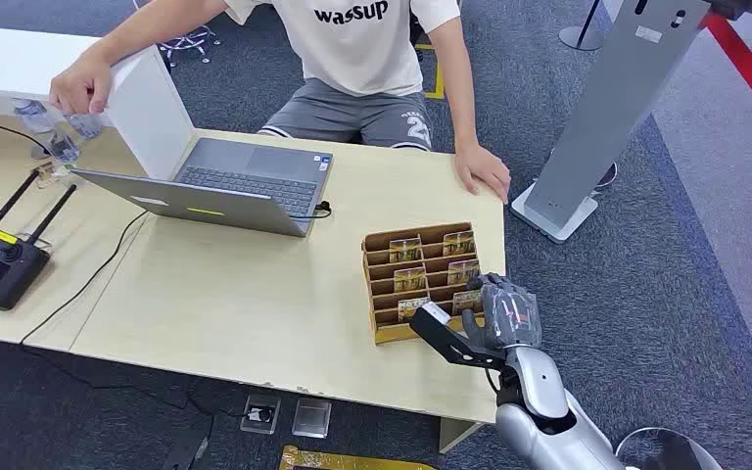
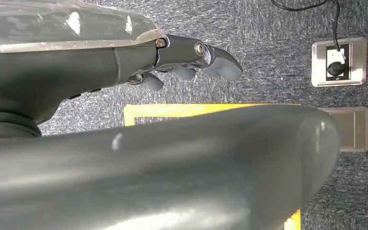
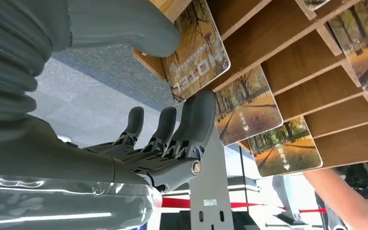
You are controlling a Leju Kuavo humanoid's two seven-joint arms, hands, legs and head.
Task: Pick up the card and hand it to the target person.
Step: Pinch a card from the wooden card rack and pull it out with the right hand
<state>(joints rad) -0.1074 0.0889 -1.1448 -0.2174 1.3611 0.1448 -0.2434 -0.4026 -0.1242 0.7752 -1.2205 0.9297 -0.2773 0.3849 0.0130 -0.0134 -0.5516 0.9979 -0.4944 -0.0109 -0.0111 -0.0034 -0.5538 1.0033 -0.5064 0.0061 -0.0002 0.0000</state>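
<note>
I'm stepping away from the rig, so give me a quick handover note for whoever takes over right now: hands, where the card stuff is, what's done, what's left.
Right hand: at the near right corner of the cardboard card rack, thumb and a finger open around one card that sits at the rack's near edge; the card looks not yet lifted clear.
Left hand: hanging over the carpet, holding nothing, fingers loosely curled.
Other cards stand in the rack's slots.
The person sits across the table, one hand resting on its far edge.
Done: the reach.
Left: pinch the card, lift it out and pass it across to the person.
</note>
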